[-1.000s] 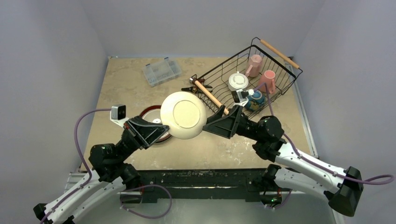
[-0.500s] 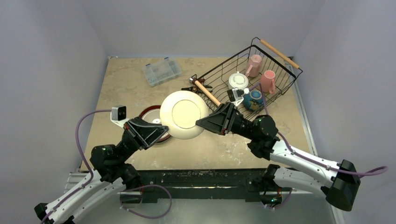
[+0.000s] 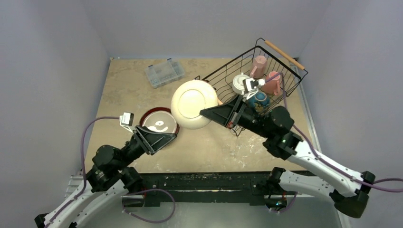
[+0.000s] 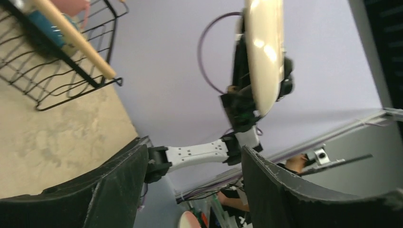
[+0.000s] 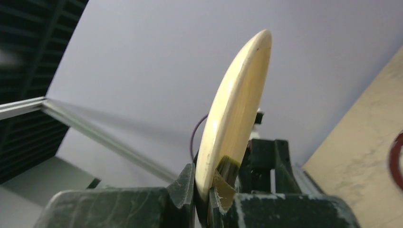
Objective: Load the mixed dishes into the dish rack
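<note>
1. The dish rack [image 3: 223, 71], a big black wire basket with two wooden rod handles, is sitting at the far right of the table [image 3: 119, 95], turned on a diagonal.
2. The large red-rimmed plate [image 3: 159, 124] is lying flat on the table left of centre. It is not yet loaded.
3. The cream plate [image 3: 192, 103] is hanging in the air just left of the rack. In the top view I am seeing its round face, and its right edge is overlapping the rack's near-left handle. Both wrist views are showing it edge-on.
4. The right gripper [image 5: 203, 187] is pinching the cream plate's near-right rim, with its jaws closed down on the thin edge.
   - The plate is spreading far and left from the jaws, while the rack is lying far and right of them.
   - I am judging that the coming move must swing the plate rightward over the rack's wall.
   - The right arm is the nearer one.
5. The left gripper [image 3: 166, 137] is hovering at the red-rimmed plate's near edge, jaws wide apart and gripping nothing.
6. Inside the rack are sitting a blue bowl [image 3: 259, 100], a white two-handled cup [image 3: 242, 81], a pink mug [image 3: 259, 64] and a second pink mug [image 3: 273, 80]. The rack's far-left part is showing bare wire.
</note>
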### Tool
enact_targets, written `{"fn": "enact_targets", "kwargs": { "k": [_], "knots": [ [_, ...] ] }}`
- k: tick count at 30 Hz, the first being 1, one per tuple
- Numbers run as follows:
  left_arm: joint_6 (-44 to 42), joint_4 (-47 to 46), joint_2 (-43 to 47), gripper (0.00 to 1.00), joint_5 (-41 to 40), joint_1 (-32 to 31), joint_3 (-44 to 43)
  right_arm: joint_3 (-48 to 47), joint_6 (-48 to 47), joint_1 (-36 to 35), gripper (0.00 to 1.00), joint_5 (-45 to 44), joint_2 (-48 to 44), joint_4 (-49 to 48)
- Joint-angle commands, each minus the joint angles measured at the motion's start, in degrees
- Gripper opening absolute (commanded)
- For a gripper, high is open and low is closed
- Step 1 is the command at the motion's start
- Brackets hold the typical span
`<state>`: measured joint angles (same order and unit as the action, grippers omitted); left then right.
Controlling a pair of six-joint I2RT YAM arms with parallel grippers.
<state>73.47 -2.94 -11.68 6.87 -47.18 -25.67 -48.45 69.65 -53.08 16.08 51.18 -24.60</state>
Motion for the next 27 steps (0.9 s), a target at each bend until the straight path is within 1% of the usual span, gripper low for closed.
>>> {"fn": "enact_targets", "kwargs": {
  "k": [1, 3, 5, 6, 7, 9, 10, 12, 14, 20, 27],
  "knots": [
    [-6.4, 28.8, 3.9, 0.73, -6.5, 0.1, -9.2, -16.4, -18.2, 0.1, 0.0, -17.4, -2.4, 29.4],
    [-7.8, 36.5, 4.3, 0.74, -8.4, 0.1, -13.0, -23.7, -22.4, 0.6, 0.0, -27.9, 0.1, 43.4],
    [-9.2, 41.2, 4.3, 0.75, -8.7, 0.1, -15.5, -29.4, -24.4, 1.6, 0.0, -38.4, 3.6, 56.2],
    [-9.6, 43.0, 4.3, 0.75, -8.7, 0.1, -16.5, -30.9, -25.4, 2.6, 0.0, -42.1, 5.1, 61.3],
    [-10.1, 44.3, 4.3, 0.75, -8.8, 0.1, -17.4, -31.3, -26.2, 4.4, 0.0, -44.0, 6.2, 63.5],
    [-10.7, 46.1, 4.2, 0.76, -9.0, 0.1, -18.6, -29.4, -27.7, 10.7, 0.0, -41.6, 7.2, 64.1],
    [-10.9, 46.5, 4.2, 0.75, -9.1, 0.1, -18.9, -27.5, -27.9, 14.4, 0.0, -38.9, 7.1, 63.2],
    [-11.0, 46.7, 4.3, 0.76, -9.0, 0.1, -19.1, -23.6, -27.7, 21.2, 0.0, -30.7, 6.9, 60.7],
    [-10.9, 46.8, 4.0, 0.76, -8.6, 0.1, -19.2, -20.2, -25.7, 25.4, 0.0, -26.8, 7.2, 59.5],
    [-10.0, 46.6, 3.7, 0.76, -7.2, 0.1, -18.4, -13.3, -20.1, 30.1, 0.0, -27.4, 9.8, 56.2],
    [-9.4, 47.2, 4.6, 0.76, -7.1, 0.1, -18.0, -13.1, -13.5, 31.1, 0.0, -29.5, 16.3, 57.3]
  ]
}}
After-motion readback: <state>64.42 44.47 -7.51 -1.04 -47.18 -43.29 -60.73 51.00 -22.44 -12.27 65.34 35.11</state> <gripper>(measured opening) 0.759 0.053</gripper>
